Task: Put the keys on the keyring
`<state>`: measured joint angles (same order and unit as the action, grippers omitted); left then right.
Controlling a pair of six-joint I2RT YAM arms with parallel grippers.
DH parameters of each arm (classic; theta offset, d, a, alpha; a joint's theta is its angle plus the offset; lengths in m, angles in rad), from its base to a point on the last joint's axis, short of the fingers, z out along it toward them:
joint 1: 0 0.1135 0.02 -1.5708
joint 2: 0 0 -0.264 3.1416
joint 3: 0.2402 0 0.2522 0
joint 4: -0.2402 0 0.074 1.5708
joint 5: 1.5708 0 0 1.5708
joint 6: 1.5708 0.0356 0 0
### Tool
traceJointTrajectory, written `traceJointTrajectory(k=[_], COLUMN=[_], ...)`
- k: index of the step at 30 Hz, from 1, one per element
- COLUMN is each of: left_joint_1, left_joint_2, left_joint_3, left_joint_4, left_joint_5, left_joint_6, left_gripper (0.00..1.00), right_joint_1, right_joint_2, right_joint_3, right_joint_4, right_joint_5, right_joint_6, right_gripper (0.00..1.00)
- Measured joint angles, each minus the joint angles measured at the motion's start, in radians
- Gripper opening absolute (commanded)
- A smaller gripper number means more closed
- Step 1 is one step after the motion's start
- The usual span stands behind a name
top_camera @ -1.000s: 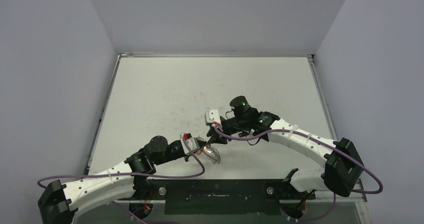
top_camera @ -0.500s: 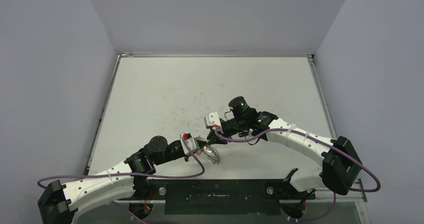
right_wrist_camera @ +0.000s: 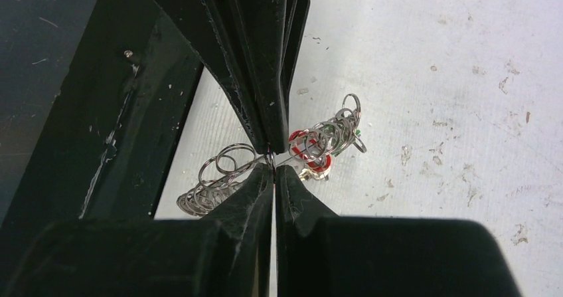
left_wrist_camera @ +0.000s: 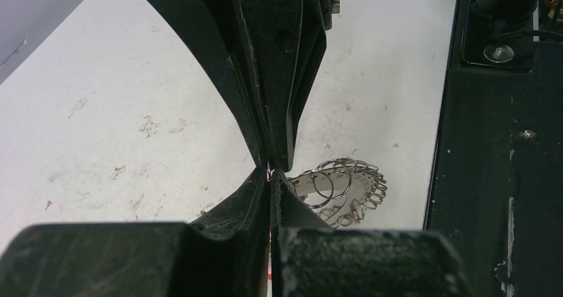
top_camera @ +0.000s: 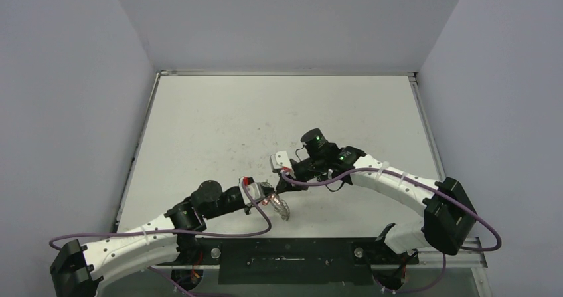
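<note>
Meanwhile the right gripper (right_wrist_camera: pixel 273 159) has edged slightly leftward toward the left gripper (left_wrist_camera: pixel 269 171); both pincers are now pinched together on the keyring (left_wrist_camera: pixel 342 187) wire.

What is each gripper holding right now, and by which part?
Both hold the keyring. The left fingers pinch a thin wire loop at its rim. The right fingers appear to pinch another of its loops.
</note>
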<state>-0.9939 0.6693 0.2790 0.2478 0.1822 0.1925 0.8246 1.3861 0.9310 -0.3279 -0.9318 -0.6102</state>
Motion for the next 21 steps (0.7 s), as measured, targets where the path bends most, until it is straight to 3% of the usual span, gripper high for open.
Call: traceJointTrajectory(k=[3, 6, 13, 16, 21], left_joint_1=[0.0, 0.0, 0.0, 0.0, 0.0], left_joint_2=[-0.01, -0.034, -0.067, -0.065, -0.058], left_joint_3=[0.0, 0.0, 0.005, 0.018, 0.038], left_joint_4=[-0.001, -0.001, -0.035, -0.056, -0.082], left_joint_5=[-0.001, -0.005, -0.043, -0.057, -0.06], left_joint_6=[0.0, 0.002, 0.013, 0.018, 0.03], left_gripper=[0.02, 0.19, 0.44, 0.44, 0.29], right_joint_1=[0.005, 0.027, 0.069, 0.085, 0.117], right_joint_2=[0.0, 0.001, 0.08, 0.136, 0.194], right_joint_3=[0.035, 0.101, 0.334, 0.43, 0.529], right_joint_4=[-0.061, -0.15, -0.406, -0.51, -0.639], right_joint_5=[0.021, 0.072, 0.197, 0.241, 0.323], right_joint_6=[-0.002, -0.002, 0.07, 0.097, 0.112], right_gripper=[0.0, 0.0, 0.0, 0.0, 0.0])
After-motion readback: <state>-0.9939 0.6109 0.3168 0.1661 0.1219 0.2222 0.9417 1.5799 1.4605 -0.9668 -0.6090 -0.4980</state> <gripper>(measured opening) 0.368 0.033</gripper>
